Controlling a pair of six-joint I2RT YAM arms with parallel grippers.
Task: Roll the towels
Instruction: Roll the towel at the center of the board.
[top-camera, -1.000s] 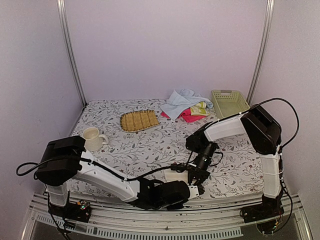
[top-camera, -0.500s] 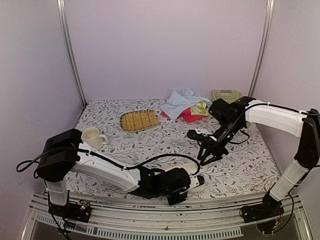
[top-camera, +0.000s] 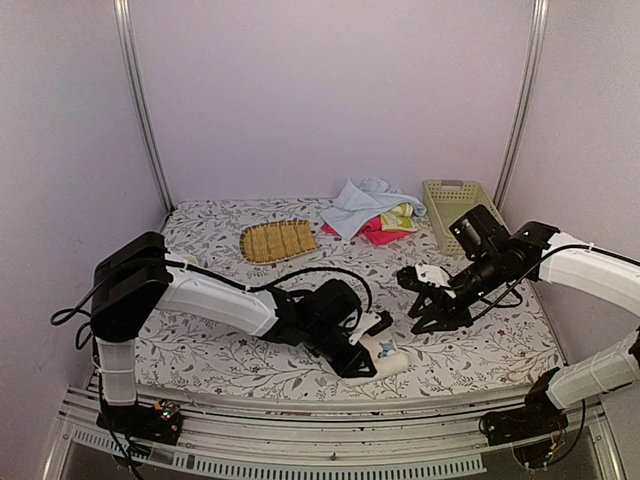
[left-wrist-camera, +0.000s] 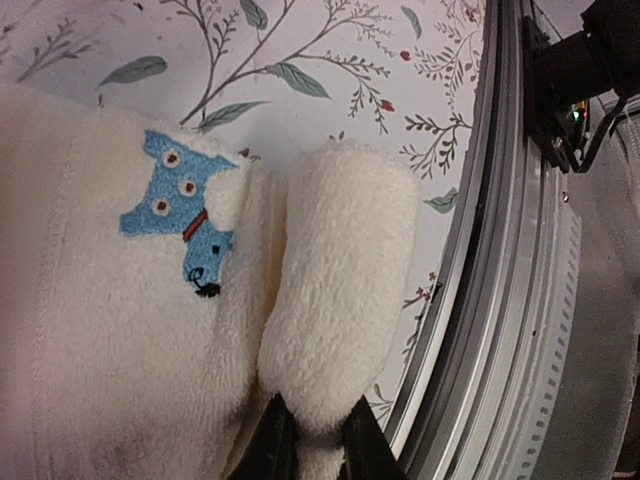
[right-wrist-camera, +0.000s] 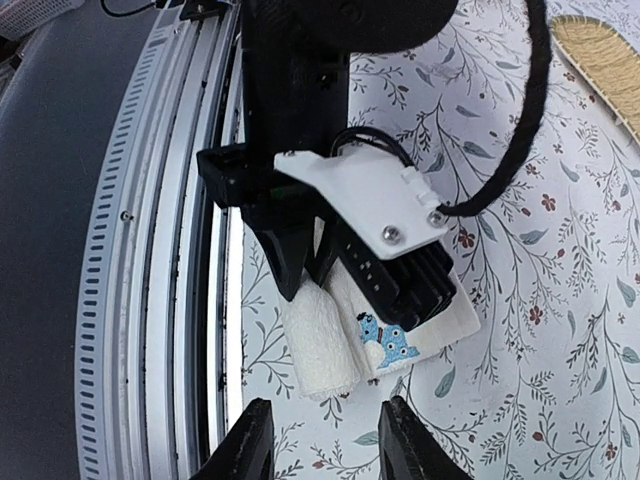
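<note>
left claw (left-wrist-camera: 313, 445) is clenching on the rolled end of the cream towel (top-camera: 388, 353) | cream towel is lying at lower centre of the top view, by the front edge of the surface (top-camera: 330, 250) | right claw (right-wrist-camera: 322, 440) is hanging released and empty, right of centre | light blue towel (top-camera: 358, 203), pink towel (top-camera: 375, 233) and yellow-green towel (top-camera: 401, 216) are lying heaped at upper centre

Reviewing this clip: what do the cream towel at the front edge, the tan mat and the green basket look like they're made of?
Cream towel: soft, fleecy, terry-like cloth, matte; fuzzy nap all over, with a blue dog mark that looks stitched on.
Tan mat: probably bamboo or woven straw; parallel ribs, dull finish.
Green basket: likely moulded plastic; even lattice walls, smooth surface.
</note>
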